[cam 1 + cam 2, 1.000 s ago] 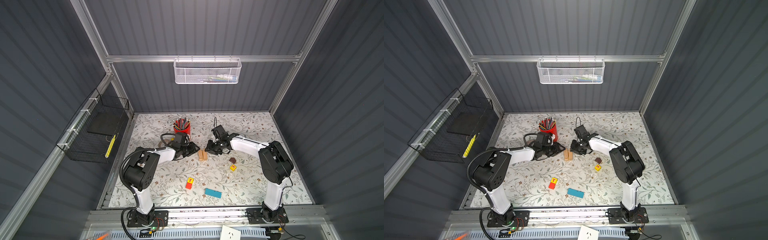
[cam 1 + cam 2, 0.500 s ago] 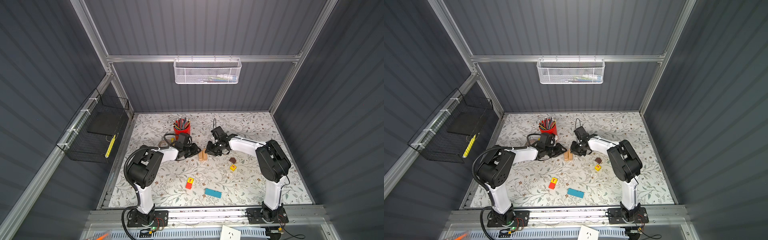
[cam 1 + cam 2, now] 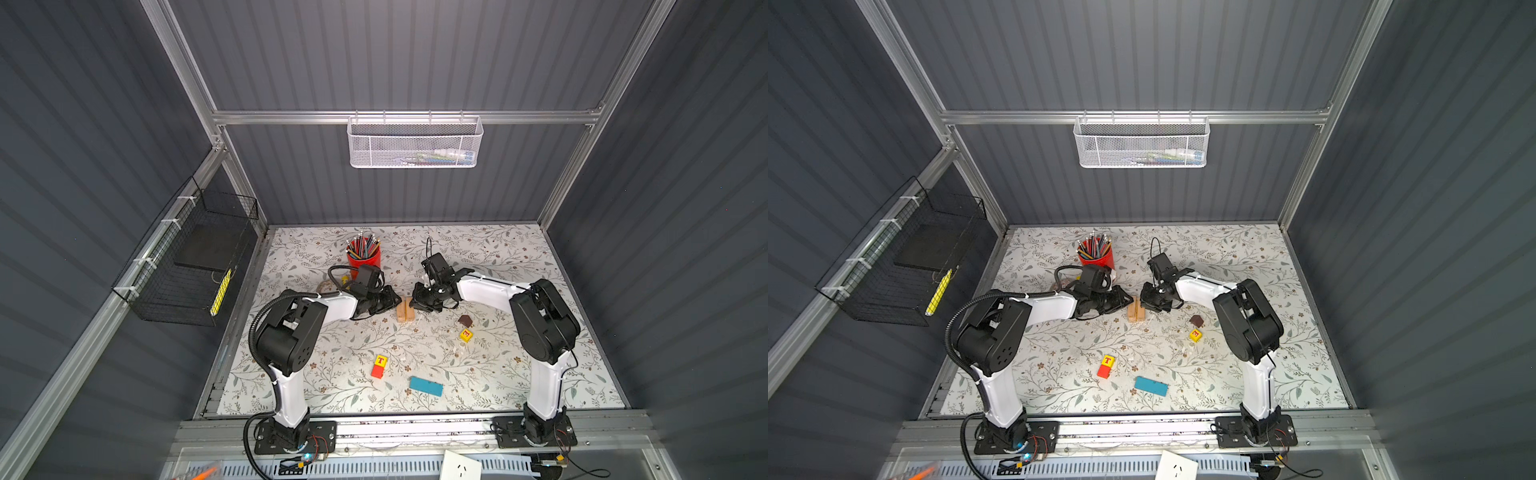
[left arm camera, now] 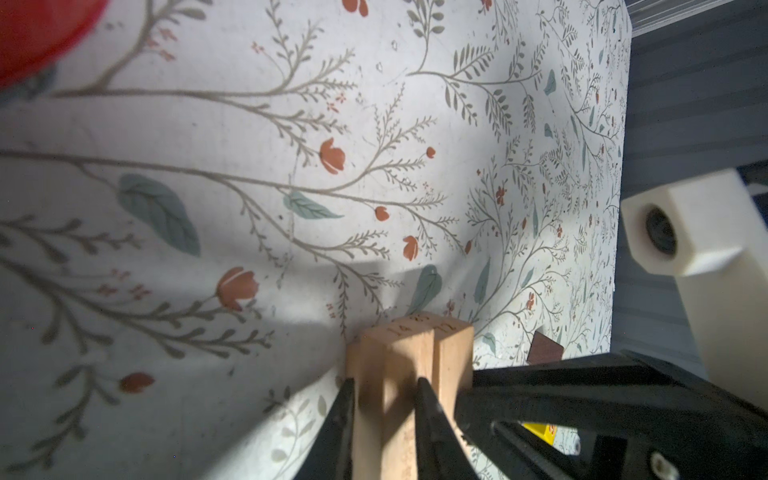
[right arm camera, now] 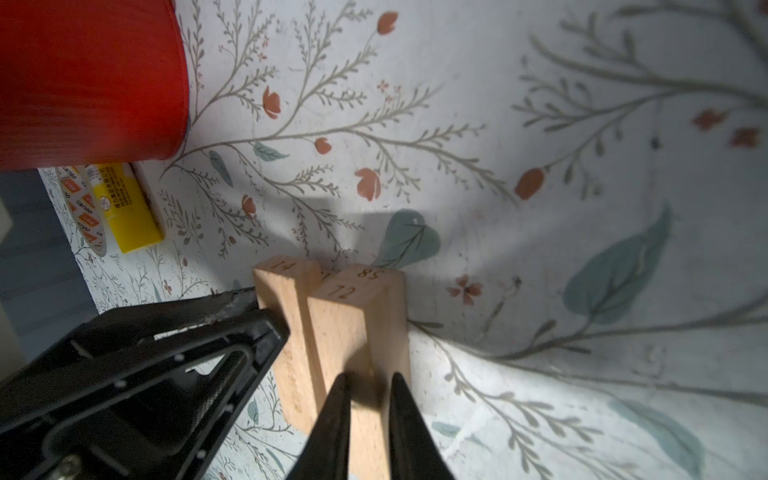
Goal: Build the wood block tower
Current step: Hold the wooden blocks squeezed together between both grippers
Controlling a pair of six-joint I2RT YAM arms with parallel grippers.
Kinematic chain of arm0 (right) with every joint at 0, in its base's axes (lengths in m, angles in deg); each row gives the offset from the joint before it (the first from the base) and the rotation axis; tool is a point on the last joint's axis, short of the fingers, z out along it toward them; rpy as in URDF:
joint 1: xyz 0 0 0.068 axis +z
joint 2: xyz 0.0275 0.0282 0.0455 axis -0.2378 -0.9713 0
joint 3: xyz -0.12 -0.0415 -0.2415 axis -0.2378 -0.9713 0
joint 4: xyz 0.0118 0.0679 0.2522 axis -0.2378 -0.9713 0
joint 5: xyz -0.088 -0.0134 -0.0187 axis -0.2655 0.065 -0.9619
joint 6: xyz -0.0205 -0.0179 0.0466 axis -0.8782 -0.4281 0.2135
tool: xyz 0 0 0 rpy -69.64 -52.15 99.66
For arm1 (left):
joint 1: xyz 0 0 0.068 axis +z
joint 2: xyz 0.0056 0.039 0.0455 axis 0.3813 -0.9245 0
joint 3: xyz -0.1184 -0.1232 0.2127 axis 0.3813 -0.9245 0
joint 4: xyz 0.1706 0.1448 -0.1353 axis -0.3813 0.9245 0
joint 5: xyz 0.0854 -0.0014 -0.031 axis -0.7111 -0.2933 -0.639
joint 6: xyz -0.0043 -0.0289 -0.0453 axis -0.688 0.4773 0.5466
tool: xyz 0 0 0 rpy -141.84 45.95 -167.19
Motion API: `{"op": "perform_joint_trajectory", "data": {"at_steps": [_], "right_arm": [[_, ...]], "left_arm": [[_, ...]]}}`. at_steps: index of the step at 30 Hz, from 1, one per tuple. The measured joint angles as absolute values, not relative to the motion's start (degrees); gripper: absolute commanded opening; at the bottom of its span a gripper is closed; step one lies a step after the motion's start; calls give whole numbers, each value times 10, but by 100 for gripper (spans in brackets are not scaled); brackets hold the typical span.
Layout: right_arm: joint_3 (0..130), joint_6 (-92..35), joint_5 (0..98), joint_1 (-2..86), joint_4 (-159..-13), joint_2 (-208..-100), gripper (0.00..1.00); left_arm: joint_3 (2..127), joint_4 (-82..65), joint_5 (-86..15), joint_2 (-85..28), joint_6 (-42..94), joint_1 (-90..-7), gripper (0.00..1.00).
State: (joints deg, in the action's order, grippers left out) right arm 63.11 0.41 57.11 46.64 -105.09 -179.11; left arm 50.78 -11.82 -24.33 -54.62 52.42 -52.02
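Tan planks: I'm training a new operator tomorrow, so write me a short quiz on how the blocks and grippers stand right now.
1. True or false: the left gripper and the right gripper each have fingers closed on the tan planks.
2. Which thing touches the yellow T cube? A red cube; B blue plank; C red pencil cup.
3. Fill in: the block nearest the dark brown roof piece is the yellow ___ cube.
Key: 1 true; 2 A, the red cube; 3 E, the yellow E cube.

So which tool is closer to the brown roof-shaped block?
Right. The right tool grips the tan planks on the side facing the brown block; the left tool grips them from the far side.
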Motion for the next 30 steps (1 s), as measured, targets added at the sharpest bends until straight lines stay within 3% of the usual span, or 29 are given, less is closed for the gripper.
{"op": "perform_joint_trajectory", "data": {"at_steps": [17,26,30], "right_arm": [[622,25,582,466,-1041,-1786,22],[616,29,584,467,-1046,-1763,27],[606,29,585,467,-1045,-1759,26]], "left_arm": [[511,-111,-248,-546,524,-531,25],[511,-96,-263,-541,525,-531,31],[511,-93,-265,-537,525,-531,28]]}}
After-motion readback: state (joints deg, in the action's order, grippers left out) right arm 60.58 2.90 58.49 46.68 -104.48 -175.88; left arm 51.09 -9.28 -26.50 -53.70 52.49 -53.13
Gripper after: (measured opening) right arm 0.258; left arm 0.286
